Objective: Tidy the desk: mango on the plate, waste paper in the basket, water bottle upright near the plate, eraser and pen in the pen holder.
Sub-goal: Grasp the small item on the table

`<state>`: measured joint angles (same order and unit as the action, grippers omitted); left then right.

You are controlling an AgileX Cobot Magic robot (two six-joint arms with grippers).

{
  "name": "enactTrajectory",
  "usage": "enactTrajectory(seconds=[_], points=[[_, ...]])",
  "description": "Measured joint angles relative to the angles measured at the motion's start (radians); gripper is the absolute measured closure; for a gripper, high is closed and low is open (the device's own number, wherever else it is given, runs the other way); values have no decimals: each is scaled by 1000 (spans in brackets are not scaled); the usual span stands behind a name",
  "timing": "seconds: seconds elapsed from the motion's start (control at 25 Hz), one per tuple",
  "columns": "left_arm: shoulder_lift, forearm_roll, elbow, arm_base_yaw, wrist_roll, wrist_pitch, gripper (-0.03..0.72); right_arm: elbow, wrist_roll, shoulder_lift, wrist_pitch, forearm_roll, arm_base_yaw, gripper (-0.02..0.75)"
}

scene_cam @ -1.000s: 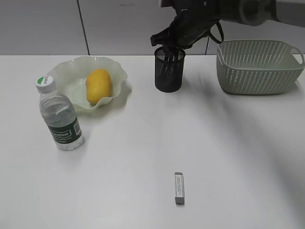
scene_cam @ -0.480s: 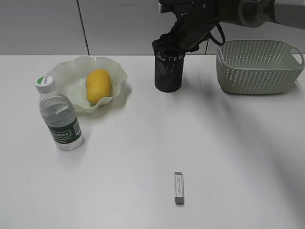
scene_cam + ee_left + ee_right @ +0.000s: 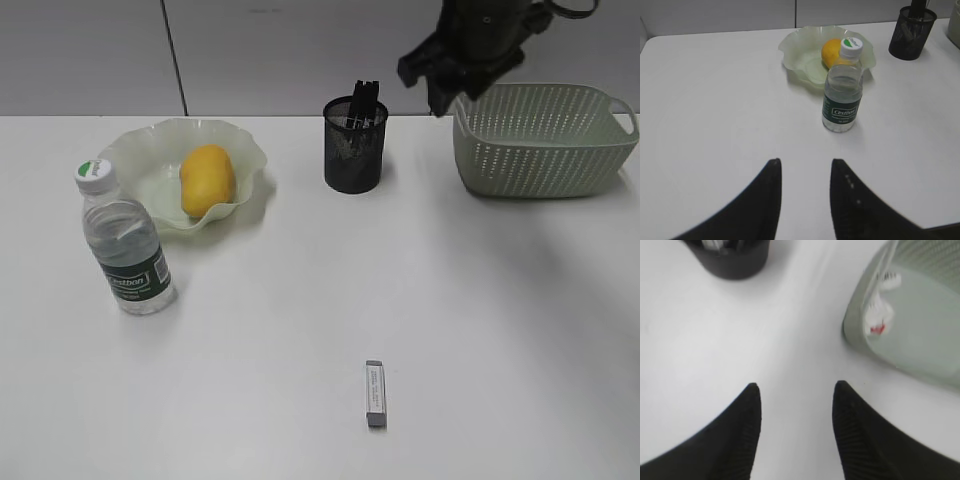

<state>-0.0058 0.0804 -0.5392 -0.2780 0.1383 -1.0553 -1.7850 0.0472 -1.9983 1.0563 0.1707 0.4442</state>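
Lifting right hand [image 3: 440,88] off pen holder [image 3: 355,147], pen [image 3: 363,101] inside

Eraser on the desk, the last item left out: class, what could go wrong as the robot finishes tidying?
1. The eraser lies flat and thin; a hand may slip off it.
2. The pen holder already holds a pen; dropping the eraser in could knock either.
3. The water bottle stands upright; a passing arm might topple it.
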Motion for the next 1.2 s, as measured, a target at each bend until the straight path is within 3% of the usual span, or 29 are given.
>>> enactTrajectory(seconds=[0.36, 0.48, 0.68, 0.88, 1.2], points=[[0, 0, 0, 0, 0, 0, 449, 837, 102, 727, 25, -33, 0, 360], [0, 0, 0, 0, 0, 0, 450, 1042, 110, 995, 45, -34, 0, 363], [0, 0, 0, 0, 0, 0, 450, 1216, 113, 1420, 52, -34, 0, 363], [0, 0, 0, 0, 0, 0, 450, 1255, 101, 1731, 25, -33, 0, 392], [0, 0, 0, 0, 0, 0, 450, 1274, 97, 1923, -9, -32, 0, 424]])
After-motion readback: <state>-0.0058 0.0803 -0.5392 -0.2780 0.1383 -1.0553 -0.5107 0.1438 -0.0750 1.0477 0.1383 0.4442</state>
